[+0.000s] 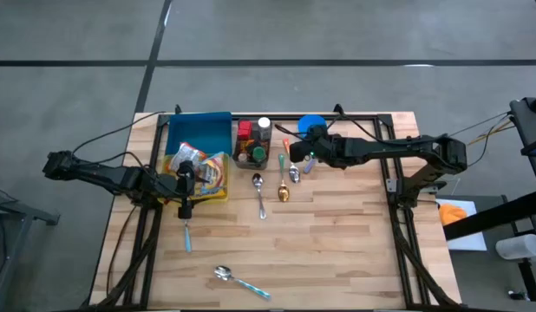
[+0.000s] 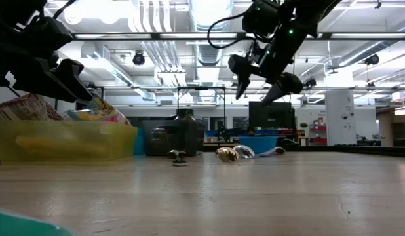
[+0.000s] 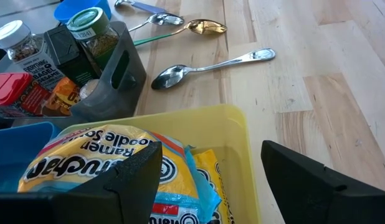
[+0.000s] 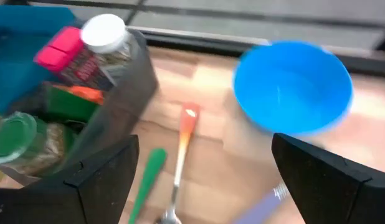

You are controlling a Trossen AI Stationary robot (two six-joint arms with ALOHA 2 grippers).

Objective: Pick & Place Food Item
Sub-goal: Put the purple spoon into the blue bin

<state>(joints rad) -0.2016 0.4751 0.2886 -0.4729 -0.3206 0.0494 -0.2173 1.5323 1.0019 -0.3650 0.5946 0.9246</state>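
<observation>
Overhead cam looks straight down on the whole table (image 1: 337, 234), both my arms in frame. Low cam sits at tabletop level, facing across into the room. Left wrist cam is close over the yellow bin (image 3: 242, 143); right wrist cam close above the blue bowl (image 4: 292, 84). Both wrist cams share the spice caddy (image 3: 121, 74).

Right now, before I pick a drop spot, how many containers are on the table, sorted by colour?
Blue: 2 (blue bin, blue bowl)
Yellow: 1 (yellow bin, holding the ramen packets)
Dark: 1 (dark caddy, holding jars)
Total: 4
</observation>
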